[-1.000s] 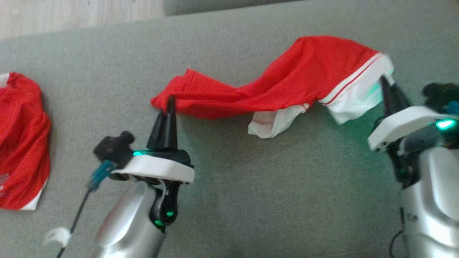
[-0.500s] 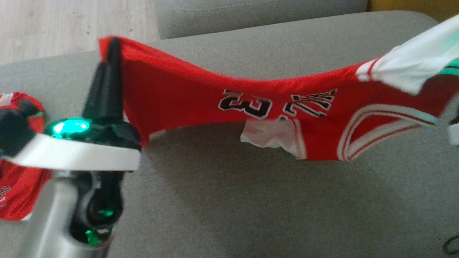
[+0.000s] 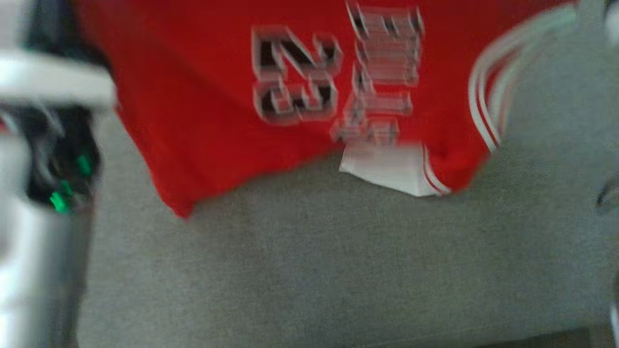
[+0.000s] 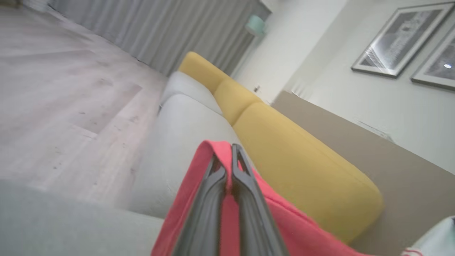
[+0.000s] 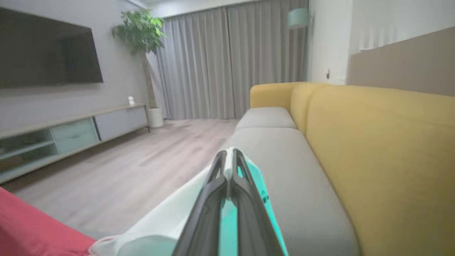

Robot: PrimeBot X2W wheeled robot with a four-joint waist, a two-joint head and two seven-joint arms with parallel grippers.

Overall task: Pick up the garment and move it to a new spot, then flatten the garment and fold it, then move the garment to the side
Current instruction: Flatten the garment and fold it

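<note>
- Now the garment point(image 3: 203, 96), a red jersey with white trim and a dark number print, hangs spread across the top of the head view, heavily blurred.
- Its lower hem droops toward the grey sofa seat point(image 3: 309, 270); I cannot tell whether cloth and cushion touch.
- On the left gripper point(image 4: 231, 147) the fingers are pressed together, pinching a red edge of the garment. Cloth wraps both sides of the fingers and falls away to the lower right of the left wrist view.
- On the right gripper point(image 5: 230, 153) the fingers are likewise pressed together, nipping a white part of the garment at the tips. White fabric, tinted teal near the fingers, runs down-left to the red body.
- The garment is strung between the two: red end left, white-trimmed end right.
- The pale left forearm point(image 3: 29, 270) stands at the left margin of the head view, just beside the red cloth.
- Edges: a yellow backrest point(image 5: 384, 149) bounds one long side of the seat; the other long side drops to the wooden floor point(image 5: 142, 153).
- Room: a broad stretch of grey cushion shows under the hem, and the seat runs on ahead of the right gripper to a yellow armrest point(image 5: 270, 94).
- Curtains point(image 5: 231, 64) and a low console point(image 5: 71, 131) sit well apart, across the floor.
</note>
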